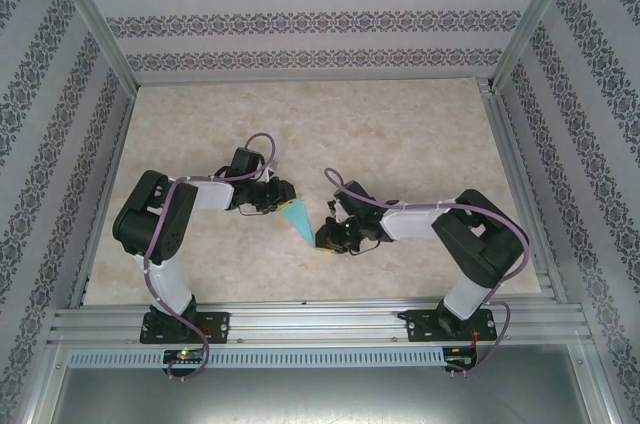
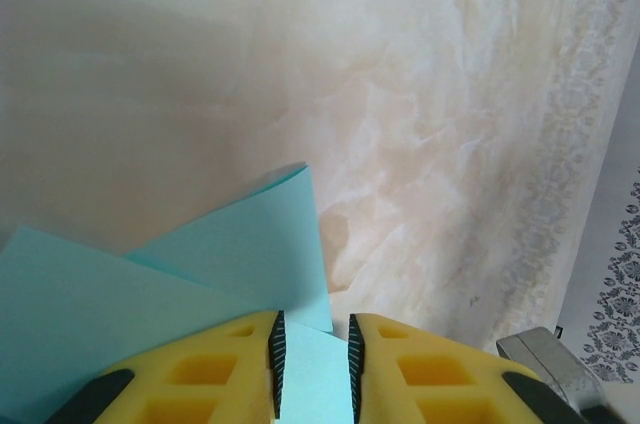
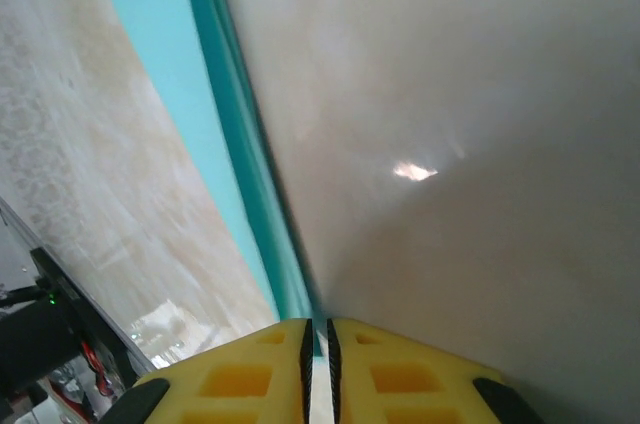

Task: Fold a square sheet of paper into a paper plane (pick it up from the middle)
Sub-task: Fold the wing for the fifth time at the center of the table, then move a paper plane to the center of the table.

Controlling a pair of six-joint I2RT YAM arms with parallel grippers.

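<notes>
The turquoise paper plane (image 1: 298,219) is a narrow pointed dart hanging between my two grippers near the middle of the table. My left gripper (image 1: 277,198) is at its wide end. In the left wrist view the yellow fingers (image 2: 313,319) stand a little apart, and folded blue paper (image 2: 230,254) spans the gap and touches both pads, with flaps lifted off the table. My right gripper (image 1: 326,235) is at the pointed end. In the right wrist view its jaws (image 3: 320,322) are almost together, and the paper's edge (image 3: 232,114) runs straight into the slit.
The marble-patterned table (image 1: 300,124) stretches away behind the grippers. An aluminium rail (image 1: 320,316) runs along the near edge by the arm bases. Patterned walls and metal posts (image 1: 95,34) close in the sides and back.
</notes>
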